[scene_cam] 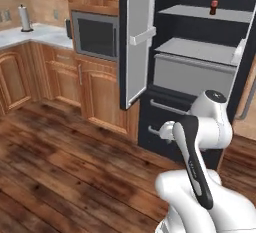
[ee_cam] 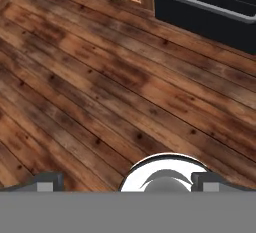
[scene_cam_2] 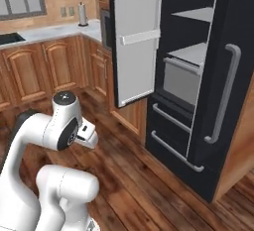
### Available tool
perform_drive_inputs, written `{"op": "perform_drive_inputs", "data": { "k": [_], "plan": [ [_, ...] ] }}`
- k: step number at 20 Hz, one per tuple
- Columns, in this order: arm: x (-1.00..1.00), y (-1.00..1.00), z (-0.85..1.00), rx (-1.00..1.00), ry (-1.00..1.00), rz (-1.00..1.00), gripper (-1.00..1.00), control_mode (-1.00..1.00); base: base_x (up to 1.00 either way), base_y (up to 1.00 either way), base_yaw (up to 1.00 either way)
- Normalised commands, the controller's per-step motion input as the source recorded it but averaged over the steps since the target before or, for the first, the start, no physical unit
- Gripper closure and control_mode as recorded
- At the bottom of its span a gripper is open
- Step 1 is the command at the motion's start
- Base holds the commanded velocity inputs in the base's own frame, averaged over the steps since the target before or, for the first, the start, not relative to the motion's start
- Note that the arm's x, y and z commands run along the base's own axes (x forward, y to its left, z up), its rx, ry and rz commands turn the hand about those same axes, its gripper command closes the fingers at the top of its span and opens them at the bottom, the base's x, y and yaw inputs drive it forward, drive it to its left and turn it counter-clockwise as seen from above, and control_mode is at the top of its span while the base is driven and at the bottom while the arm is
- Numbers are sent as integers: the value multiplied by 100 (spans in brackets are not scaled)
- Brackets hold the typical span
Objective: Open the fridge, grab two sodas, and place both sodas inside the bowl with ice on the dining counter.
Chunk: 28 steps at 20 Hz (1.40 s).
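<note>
- Fingers (ee_cam: 50, 182) spread wide and empty, pointing down at the wood floor (ee_cam: 100, 87) in front of the fridge (scene_cam: 200, 102), the arm tucked low, likely clear of its door.
- Fridge's left door (scene_cam: 136, 42) hangs open, giving access to the shelves.
- Brown soda bottle (scene_cam: 214, 4) stands upright on the fridge's upper shelf (scene_cam: 200, 12), awaiting pickup.

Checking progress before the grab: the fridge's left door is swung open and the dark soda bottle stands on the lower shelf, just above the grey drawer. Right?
Not quite. The fridge's left door is swung open, but the dark soda bottle stands on the upper shelf, not the lower shelf just above the grey drawer. The left base view shows it.
</note>
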Motion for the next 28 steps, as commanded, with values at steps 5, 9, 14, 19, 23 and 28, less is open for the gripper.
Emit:
{"op": "perform_drive_inputs", "data": {
  "k": [5,9,14,19,23,28],
  "plan": [
    [0,0,0,0,0,0,-100,100,68,2,-38],
    [0,0,0,0,0,0,-100,100,54,27,-45],
    [0,0,0,0,0,0,-100,100,54,37,-45],
    [0,0,0,0,0,0,-100,100,69,39,-37],
    [0,0,0,0,0,0,-100,100,77,41,-33],
    [0,0,0,0,0,0,-100,100,81,22,-27]
  ]
}}
